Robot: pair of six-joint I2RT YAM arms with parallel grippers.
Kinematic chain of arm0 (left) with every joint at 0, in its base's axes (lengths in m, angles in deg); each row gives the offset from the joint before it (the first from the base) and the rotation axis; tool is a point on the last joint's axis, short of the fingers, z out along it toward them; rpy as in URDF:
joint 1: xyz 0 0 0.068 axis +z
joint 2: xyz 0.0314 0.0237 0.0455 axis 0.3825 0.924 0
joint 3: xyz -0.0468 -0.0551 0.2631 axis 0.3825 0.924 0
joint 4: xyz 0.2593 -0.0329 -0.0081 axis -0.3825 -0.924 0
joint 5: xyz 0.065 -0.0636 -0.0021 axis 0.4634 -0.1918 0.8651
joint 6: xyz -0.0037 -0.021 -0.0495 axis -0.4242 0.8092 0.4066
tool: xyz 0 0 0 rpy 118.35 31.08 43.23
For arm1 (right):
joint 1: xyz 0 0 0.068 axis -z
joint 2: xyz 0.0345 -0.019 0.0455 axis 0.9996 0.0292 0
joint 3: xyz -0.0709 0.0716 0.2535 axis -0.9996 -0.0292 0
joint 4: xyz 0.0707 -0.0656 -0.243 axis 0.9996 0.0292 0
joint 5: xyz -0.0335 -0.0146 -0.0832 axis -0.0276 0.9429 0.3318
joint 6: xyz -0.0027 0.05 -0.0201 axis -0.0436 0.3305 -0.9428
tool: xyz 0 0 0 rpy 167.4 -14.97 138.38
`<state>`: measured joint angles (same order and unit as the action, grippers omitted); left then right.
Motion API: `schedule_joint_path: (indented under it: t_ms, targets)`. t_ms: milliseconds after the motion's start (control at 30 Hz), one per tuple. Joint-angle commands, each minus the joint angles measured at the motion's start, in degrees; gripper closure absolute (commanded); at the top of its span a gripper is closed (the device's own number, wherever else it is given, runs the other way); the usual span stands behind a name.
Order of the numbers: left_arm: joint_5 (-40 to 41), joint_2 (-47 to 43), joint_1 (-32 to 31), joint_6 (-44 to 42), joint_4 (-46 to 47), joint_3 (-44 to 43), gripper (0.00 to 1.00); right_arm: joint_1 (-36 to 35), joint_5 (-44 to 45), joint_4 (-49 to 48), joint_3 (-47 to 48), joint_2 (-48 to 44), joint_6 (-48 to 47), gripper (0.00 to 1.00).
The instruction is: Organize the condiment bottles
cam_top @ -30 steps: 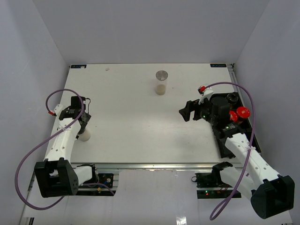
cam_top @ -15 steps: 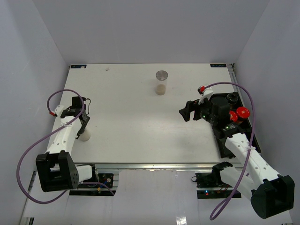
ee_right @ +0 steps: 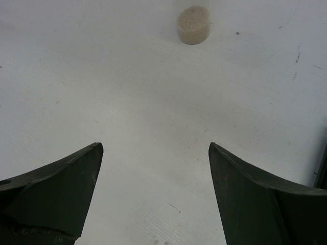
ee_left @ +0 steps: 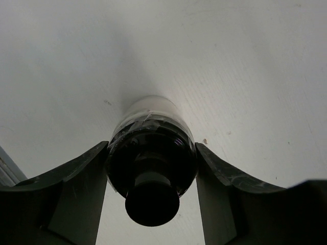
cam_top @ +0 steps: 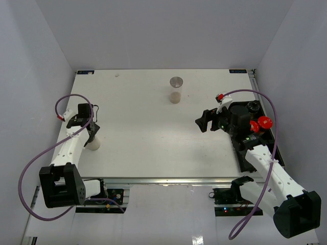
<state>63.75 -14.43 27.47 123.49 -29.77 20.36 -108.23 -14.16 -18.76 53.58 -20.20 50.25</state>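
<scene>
My left gripper (cam_top: 92, 136) (ee_left: 152, 149) is shut on a black-capped bottle (cam_top: 92, 145) (ee_left: 152, 115) with a pale body, at the table's left side; its base looks to rest on the table. A clear bottle with a silver-grey lid (cam_top: 176, 90) and tan contents stands at the far middle; its base shows in the right wrist view (ee_right: 193, 25). My right gripper (cam_top: 201, 122) (ee_right: 153, 148) is open and empty, right of centre, pointing towards that bottle. Two red-capped bottles (cam_top: 263, 122) (cam_top: 254, 127) and a black-capped one (cam_top: 252, 106) stand in the black tray (cam_top: 240, 148).
The long black tray lies along the table's right edge, just behind my right wrist; its edge shows in the right wrist view (ee_right: 322, 171). White walls enclose the table on three sides. Purple cables loop from both arms.
</scene>
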Motion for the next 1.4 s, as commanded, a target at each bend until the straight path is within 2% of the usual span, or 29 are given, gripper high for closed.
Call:
schedule_joint_path:
  t_ms: [0,100,200,367,467,567,733,1033,1333,1367]
  targets:
    - [-7.5,1.4,-6.2,-5.5,5.5,-1.7,1.0,-0.1,0.5,-2.5,0.7,-0.8,-0.8,0.1]
    - [-3.6,4.0,-16.4,-6.6,4.9,-6.3,1.0,-0.1,1.1,-2.5,0.8,-0.8,-0.6,0.1]
    - [-2.8,8.3,-23.0,-7.5,4.1,-11.2,1.0,-0.1,2.3,-2.5,0.9,-1.1,-0.6,0.1]
    - [-5.5,14.0,-31.3,-11.3,7.6,-16.9,1.0,0.0,4.9,-0.6,0.7,-2.4,-0.1,0.1]
    - [-9.8,16.8,-36.1,-13.7,11.5,-20.1,1.0,0.1,6.4,-0.3,0.8,-2.7,0.4,0.1]
    - [-11.8,22.9,-40.8,-15.6,11.6,-24.9,1.0,0.1,9.7,0.6,0.9,-2.7,0.7,0.1]
    - [-9.1,31.1,-48.3,-17.4,10.1,-36.1,1.0,0.3,18.1,1.1,0.2,-5.0,2.1,0.1]
    - [-10.1,43.0,-54.3,-19.1,10.2,-50.4,1.0,0.7,22.7,0.3,-1.1,-7.8,4.0,0.1]
    - [-14.2,49.6,-55.1,-20.1,9.0,-57.6,1.0,1.0,23.1,0.2,-1.4,-7.9,4.0,0.1]
    - [-14.7,50.0,-55.1,-20.4,8.4,-58.1,0.88,1.0,23.0,0.1,-1.4,-7.8,4.0,0.1]
